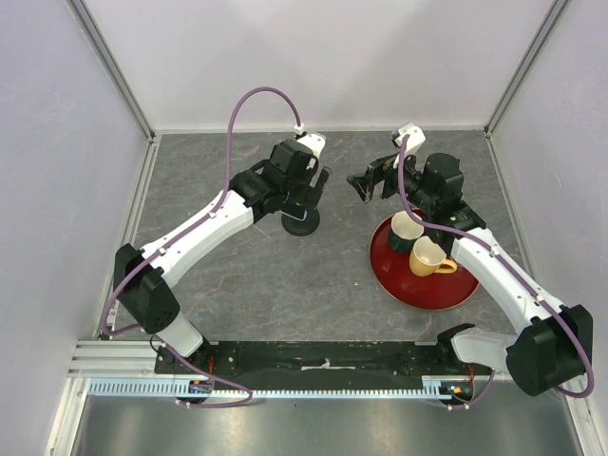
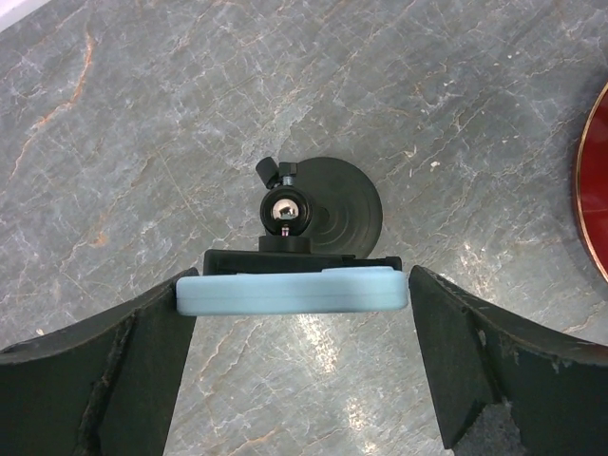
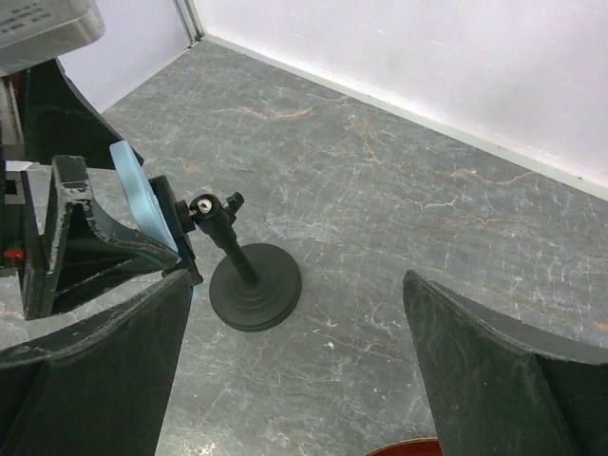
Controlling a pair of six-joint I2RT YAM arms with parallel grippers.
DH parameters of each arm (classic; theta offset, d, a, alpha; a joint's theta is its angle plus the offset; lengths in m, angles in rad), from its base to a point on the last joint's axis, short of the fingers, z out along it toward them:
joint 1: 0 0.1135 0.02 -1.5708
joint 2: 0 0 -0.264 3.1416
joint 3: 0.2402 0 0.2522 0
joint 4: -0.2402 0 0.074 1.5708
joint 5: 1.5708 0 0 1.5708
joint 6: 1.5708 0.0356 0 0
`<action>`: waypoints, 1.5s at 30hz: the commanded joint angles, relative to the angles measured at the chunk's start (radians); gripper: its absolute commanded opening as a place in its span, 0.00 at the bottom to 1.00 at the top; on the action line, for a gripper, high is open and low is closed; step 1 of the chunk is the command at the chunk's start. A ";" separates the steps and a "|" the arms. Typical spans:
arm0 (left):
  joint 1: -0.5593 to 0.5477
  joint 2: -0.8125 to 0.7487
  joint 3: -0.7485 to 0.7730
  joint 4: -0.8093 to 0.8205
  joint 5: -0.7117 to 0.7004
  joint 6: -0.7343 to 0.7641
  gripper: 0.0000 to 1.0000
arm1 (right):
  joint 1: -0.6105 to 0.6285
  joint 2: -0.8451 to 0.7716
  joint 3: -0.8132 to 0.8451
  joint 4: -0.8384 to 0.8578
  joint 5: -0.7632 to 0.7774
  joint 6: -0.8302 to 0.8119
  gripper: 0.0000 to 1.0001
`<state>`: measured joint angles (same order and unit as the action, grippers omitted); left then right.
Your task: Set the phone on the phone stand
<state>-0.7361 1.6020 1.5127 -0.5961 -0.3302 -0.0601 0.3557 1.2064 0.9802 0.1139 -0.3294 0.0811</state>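
Observation:
The pale blue phone lies edge-on across the clamp plate of the black phone stand, whose round base sits on the grey table. My left gripper brackets the phone's two ends. The left finger touches one end and a thin gap shows at the right finger. In the top view the left gripper hovers over the stand and hides part of the phone. The right wrist view shows the phone against the stand. My right gripper is wide open and empty, to the stand's right.
A red round tray sits right of centre under the right arm, carrying a dark-and-white cup and a yellow mug. Its rim shows in the left wrist view. White walls enclose the table at the back and sides.

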 commanded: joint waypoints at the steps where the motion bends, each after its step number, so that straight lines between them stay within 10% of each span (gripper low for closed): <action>1: 0.001 0.009 0.038 0.033 0.010 0.000 0.94 | -0.006 -0.001 -0.009 0.047 -0.030 0.013 0.98; 12: 0.015 -0.004 -0.005 0.062 0.008 -0.049 0.51 | -0.012 -0.004 -0.015 0.050 -0.034 0.009 0.98; 19: 0.029 -0.010 -0.043 0.081 0.059 -0.087 0.03 | -0.017 0.005 -0.014 0.050 -0.037 0.011 0.98; 36: 0.070 -0.047 -0.131 0.144 0.178 -0.141 0.02 | -0.021 0.021 -0.009 0.053 -0.059 0.016 0.98; 45: 0.095 -0.091 -0.010 0.062 -0.067 -0.097 0.02 | -0.024 0.019 -0.011 0.055 -0.050 0.019 0.98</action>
<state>-0.6689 1.5547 1.4288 -0.4953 -0.2638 -0.1497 0.3382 1.2354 0.9710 0.1200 -0.3695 0.0868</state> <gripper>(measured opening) 0.810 0.981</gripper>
